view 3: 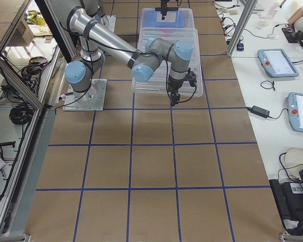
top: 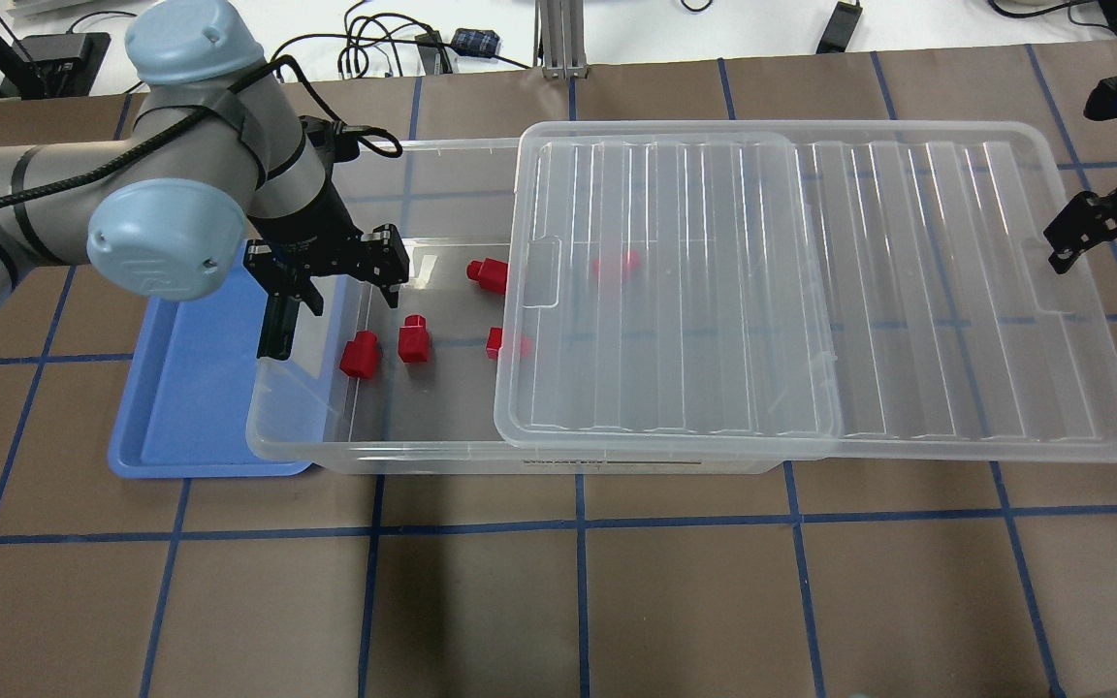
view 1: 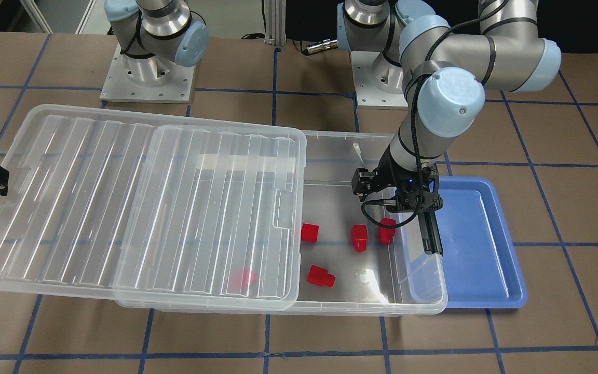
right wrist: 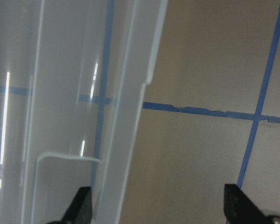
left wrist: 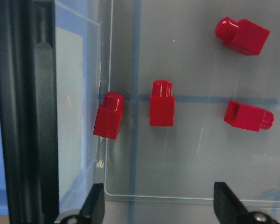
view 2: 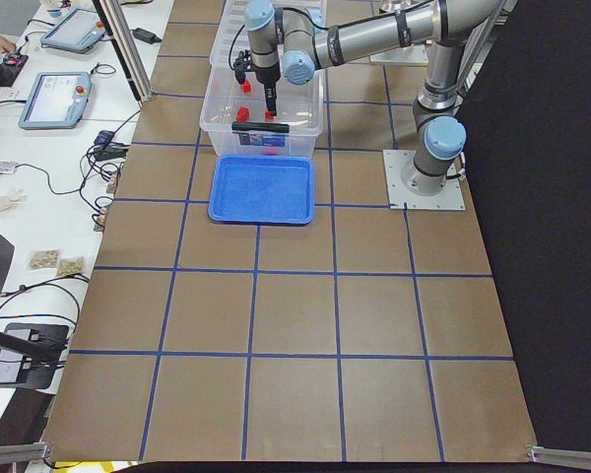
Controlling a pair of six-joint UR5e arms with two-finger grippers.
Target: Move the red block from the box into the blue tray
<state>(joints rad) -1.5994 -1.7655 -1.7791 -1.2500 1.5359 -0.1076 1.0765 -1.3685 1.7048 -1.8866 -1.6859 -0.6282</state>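
One small glossy red plastic block [view 1: 242, 279] blurs under the ribbed translucent lid [view 1: 138, 208], lower centre; I see left gripper [left wrist: 161, 212] and right gripper [right wrist: 158, 210] both wide.

**Brown table, blue grid, a bench on the flank**

Brown tabletop [top: 675, 601] wherever you look, squared off by blue tape lines [top: 580, 523]. Along one side runs a white bench [view 2: 0, 138], two tablets [view 2: 54, 99] lying flat on it, cables [view 2: 103, 158] trailing off its edge. An aluminium post [view 3: 247, 22] rises beside it. Opposite side, flat black backing [view 2: 561, 246]. Light is bright and even, shadows soft.
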